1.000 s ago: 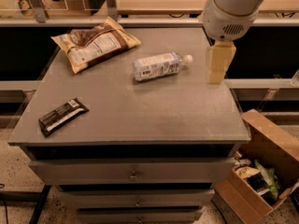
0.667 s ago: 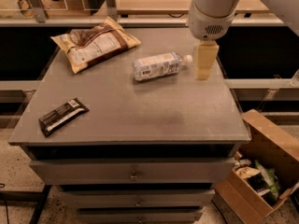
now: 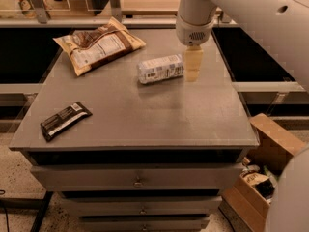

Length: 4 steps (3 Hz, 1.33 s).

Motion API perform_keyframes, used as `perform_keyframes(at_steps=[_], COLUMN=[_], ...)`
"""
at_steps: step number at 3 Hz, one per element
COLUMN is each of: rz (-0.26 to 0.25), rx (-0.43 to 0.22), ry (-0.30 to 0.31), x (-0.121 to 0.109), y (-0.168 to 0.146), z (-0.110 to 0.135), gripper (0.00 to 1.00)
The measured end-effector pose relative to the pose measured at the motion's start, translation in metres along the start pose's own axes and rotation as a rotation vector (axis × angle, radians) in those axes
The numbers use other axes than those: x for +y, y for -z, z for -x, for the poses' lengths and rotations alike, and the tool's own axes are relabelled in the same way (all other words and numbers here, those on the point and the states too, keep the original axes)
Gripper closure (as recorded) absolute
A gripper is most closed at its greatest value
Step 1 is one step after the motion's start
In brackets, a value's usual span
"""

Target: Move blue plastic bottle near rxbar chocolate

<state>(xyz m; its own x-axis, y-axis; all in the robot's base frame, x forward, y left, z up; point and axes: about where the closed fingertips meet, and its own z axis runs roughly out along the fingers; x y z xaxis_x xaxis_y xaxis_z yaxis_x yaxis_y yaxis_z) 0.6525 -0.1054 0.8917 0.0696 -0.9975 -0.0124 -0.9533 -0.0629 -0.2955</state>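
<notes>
At the lower left of the grey desk (image 3: 154, 120), the rxbar chocolate (image 3: 65, 120) lies flat near the front edge. In the upper left sits a tan-and-brown snack bag (image 3: 99, 45). Near the middle, well apart from the bar, the blue plastic bottle (image 3: 161, 68) lies on its side. The hand (image 3: 194, 65) points down just at the bottle's right end. Whether it touches the bottle cannot be told, but its fingers are apart. At the lower right, a cardboard box (image 3: 270, 139) stands on the floor.
</notes>
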Motion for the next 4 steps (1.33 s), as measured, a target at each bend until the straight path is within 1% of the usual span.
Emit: perform_keyframes(at_steps=[1,2,3,4], rz=[0.028,0.055,0.077,0.096], rx=[-0.013,-0.028,-0.051,-0.084], ry=[0.01,0.013,0.019,0.031], x=[-0.009,-0.012,-0.011,-0.008], y=[-0.026,-0.044,-0.052,-0.052], z=[0.015,0.026,0.036,0.047], gripper=[0.0,0.18,0.43,0.64])
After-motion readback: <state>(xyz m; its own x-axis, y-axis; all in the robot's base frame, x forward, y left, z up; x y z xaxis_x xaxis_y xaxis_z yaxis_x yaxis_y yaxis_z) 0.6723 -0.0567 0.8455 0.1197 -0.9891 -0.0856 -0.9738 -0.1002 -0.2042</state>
